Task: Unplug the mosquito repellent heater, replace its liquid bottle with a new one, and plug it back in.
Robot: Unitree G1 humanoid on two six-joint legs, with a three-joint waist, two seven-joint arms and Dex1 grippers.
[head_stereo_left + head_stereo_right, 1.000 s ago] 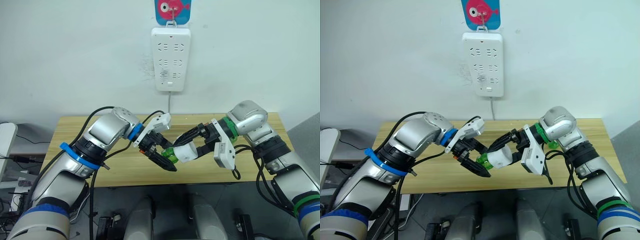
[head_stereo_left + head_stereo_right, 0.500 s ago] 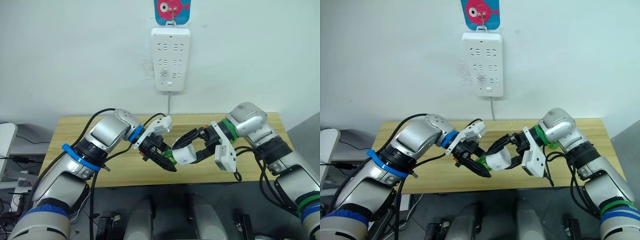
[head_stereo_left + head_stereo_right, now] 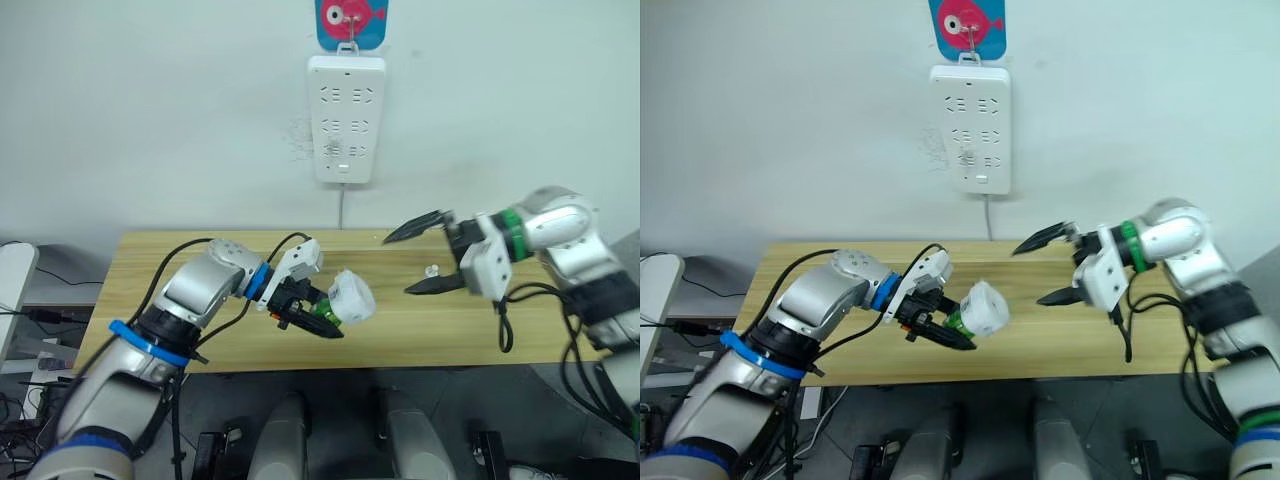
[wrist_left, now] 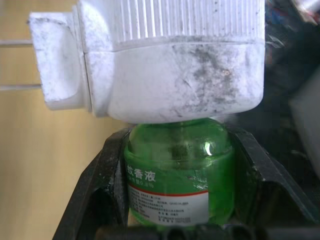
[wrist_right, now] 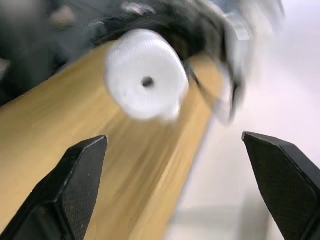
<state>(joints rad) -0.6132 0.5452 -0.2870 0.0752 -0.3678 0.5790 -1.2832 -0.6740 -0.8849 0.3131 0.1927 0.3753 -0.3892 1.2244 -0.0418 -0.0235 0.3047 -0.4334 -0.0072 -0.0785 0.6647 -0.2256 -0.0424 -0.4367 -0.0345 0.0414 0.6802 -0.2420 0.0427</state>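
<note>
The green bottle (image 4: pixel 178 175) is clenched between the two black fingers (image 4: pixel 90 195) of the left hand (image 3: pixel 312 318), with the white heater (image 3: pixel 350 296) seated on its neck and projecting beyond the fingertips, over the near half of the tabletop (image 3: pixel 150 270). In the left wrist view the plug prongs are seen at the heater's side, bare and pointing away from the bottle, so the heater is judged to be unplugged already. The bottle is joined to the heater and the hands have come apart; whether this bottle is the old one or the new one, and so whether the swap is finished, cannot be told.

Farther out, to the right of the heater and well apart from it, the right hand (image 3: pixel 428 253) is held above the tabletop with its fingers spread wide and nothing between them. It is turned toward the heater, whose round ribbed top with a centre hole is seen between the fingers in the right wrist view. A small pale object (image 3: pixel 431 270) lies on the tabletop just beside the right hand's lower finger; what it is cannot be made out.

Farthest off, above and beyond both hands, the power strip (image 3: pixel 346 119) hangs on the wall under a blue and pink hook plate (image 3: pixel 350 20), its cord dropping behind the tabletop. Its sockets appear unoccupied, so the plugging back in is judged to remain.
</note>
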